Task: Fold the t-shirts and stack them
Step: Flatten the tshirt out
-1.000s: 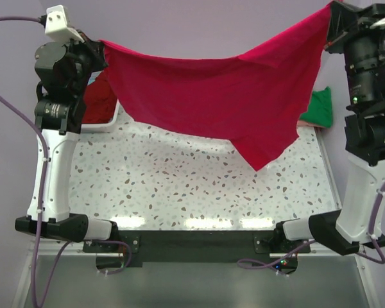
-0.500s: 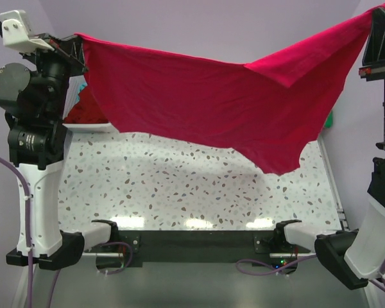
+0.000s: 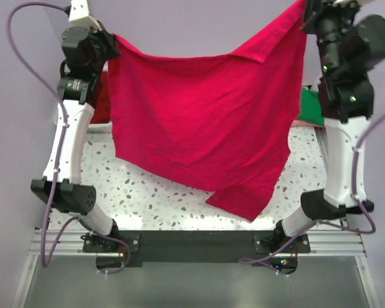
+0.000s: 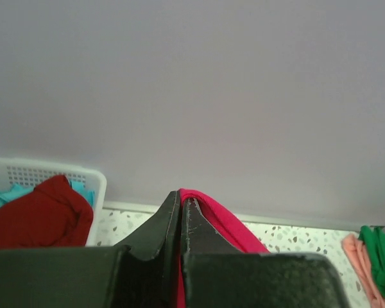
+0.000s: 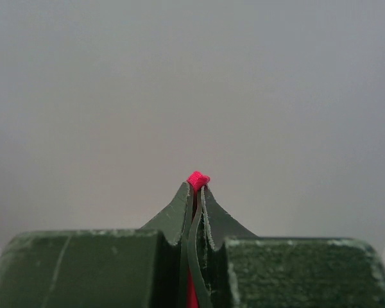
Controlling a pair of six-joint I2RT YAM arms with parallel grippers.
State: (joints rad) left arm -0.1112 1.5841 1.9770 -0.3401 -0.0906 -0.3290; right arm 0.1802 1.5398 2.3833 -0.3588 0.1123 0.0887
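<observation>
Status: under way, two shirts already folded and stacked. The bright crimson-pink cloth t-shirt (image 3: 199,128) is up in the air, stretched as a sheet between both arms above the speckled terrazzo tabletop (image 3: 147,192). Its top edge sags a bit mid-span and the lower right corner hangs lowest, toward the near edge. Can't tell from above whether that corner touches the table. Left gripper (image 3: 108,48) is pinched tight on one top corner; its wrist view shows the cloth squeezed between closed black fingers (image 4: 157,234). Right gripper (image 3: 306,14) is likewise clamped on the other top corner, with only a small nub of pink poking past its tips in its wrist view. Pose: both arms reared up tall from their bases, left at upper left, right at upper right and a touch higher, wrists aimed at the far wall. Remaining: lay this shirt flat, fold it, place it, then do the rest. Dark red cloth t-shirt (image 4: 42,215) and teal cloth t-shirt (image 4: 1,197) sit bunched in the white slatted plastic basket (image 4: 25,172) at far left. Green cloth t-shirt (image 4: 380,256) and salmon-pink cloth t-shirt (image 4: 354,253) lie at the far right of the table, folded and stacked; mostly hidden from above. My read: one shirt in hand, two finished.
</observation>
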